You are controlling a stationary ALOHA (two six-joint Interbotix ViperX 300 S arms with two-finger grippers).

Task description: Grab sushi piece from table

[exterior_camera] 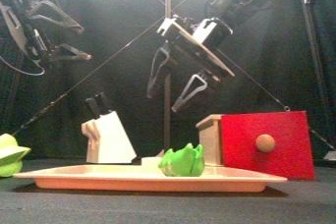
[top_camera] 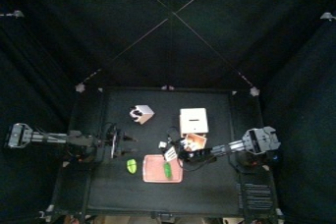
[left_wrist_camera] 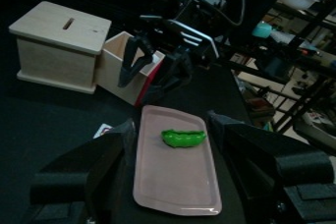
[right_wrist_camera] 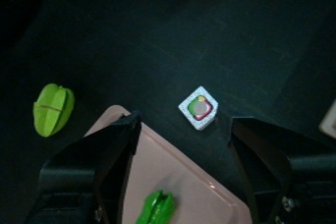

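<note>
Right gripper (right_wrist_camera: 184,140): jaws spread wide, nothing held, hanging above the matte black table (right_wrist_camera: 262,41), aimed down at a slant.
Sushi piece (right_wrist_camera: 198,106): tiny white square chunk with pink-green centre, flat on the table, just ahead of the open jaws, centred between them.
Pink rectangular tray (right_wrist_camera: 178,184): under the jaws, beside the target; likely obstacle.
Left gripper (left_wrist_camera: 171,184): open, resting apart.

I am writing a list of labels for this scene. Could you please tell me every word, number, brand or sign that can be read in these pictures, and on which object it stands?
None: no view shows readable words, numbers or brand marks.
The white block: dark marks, too small to read.
The sushi piece: only a coloured pattern, no text.
The red box and the tray: plain.
</note>
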